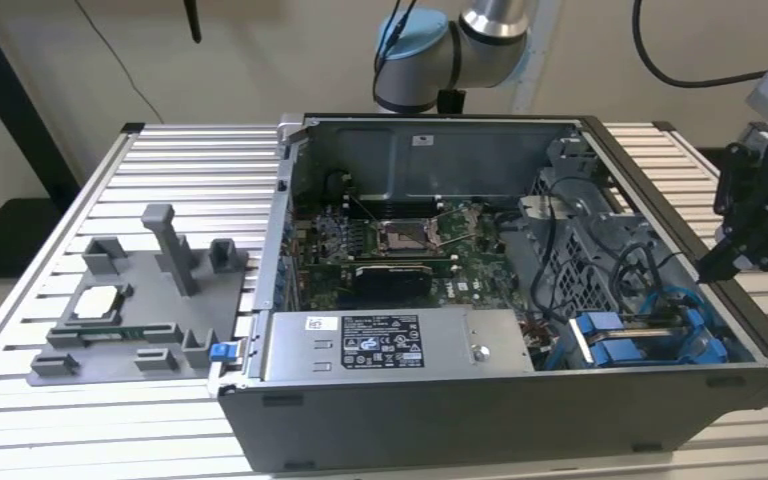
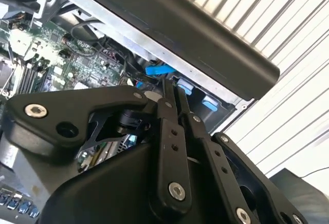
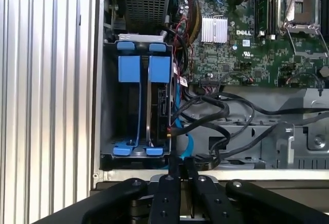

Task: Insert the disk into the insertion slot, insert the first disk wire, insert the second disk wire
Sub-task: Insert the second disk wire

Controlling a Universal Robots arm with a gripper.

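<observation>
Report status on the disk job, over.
End effector shut, over the case rim. Disk sits in insertion slot. Black cables crowd beside it.

An open grey computer case lies on a slatted metal bench, showing a green motherboard and, along its near wall, a silver labelled power-supply box. In the near corner at the exterior view's right sits the insertion slot with blue plastic latches. The black gripper hangs over the case wall beside it, fingers meeting at a tip. A grey fixture plate rests on the bench at the exterior view's left.
</observation>
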